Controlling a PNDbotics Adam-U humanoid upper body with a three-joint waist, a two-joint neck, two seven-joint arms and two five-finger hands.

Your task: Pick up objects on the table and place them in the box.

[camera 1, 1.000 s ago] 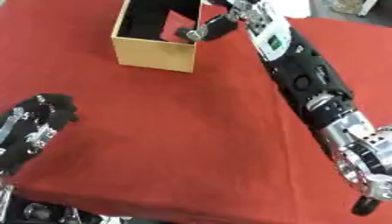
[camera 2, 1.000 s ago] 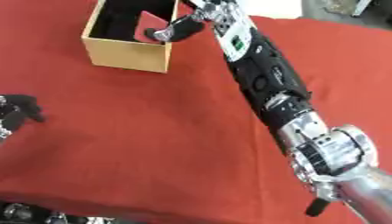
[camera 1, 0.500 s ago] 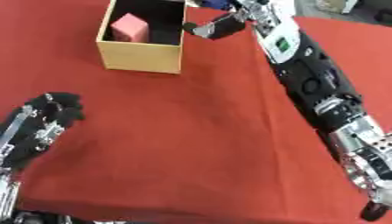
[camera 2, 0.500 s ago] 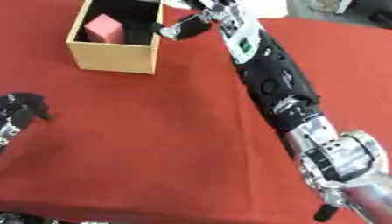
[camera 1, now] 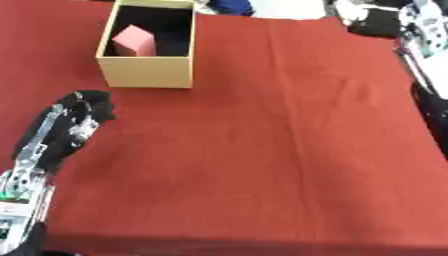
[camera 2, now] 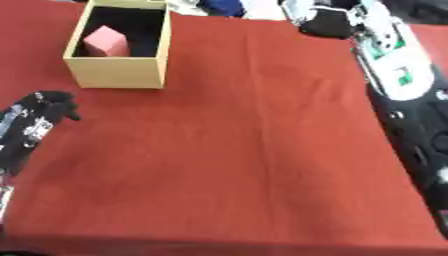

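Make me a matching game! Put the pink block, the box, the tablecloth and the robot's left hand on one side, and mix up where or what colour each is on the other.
Things:
1. pink block
2. box
3. tablecloth
4. left robot hand

Clues:
A. red
B. near the lower left
C. inside the box
D. tan, at the far left of the table

Pairs: 1-C, 2-D, 3-A, 4-B

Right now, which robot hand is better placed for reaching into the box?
Probably left: the left robot hand sits just below the box holding the pink block. The right robot hand is pulled back at the far right.
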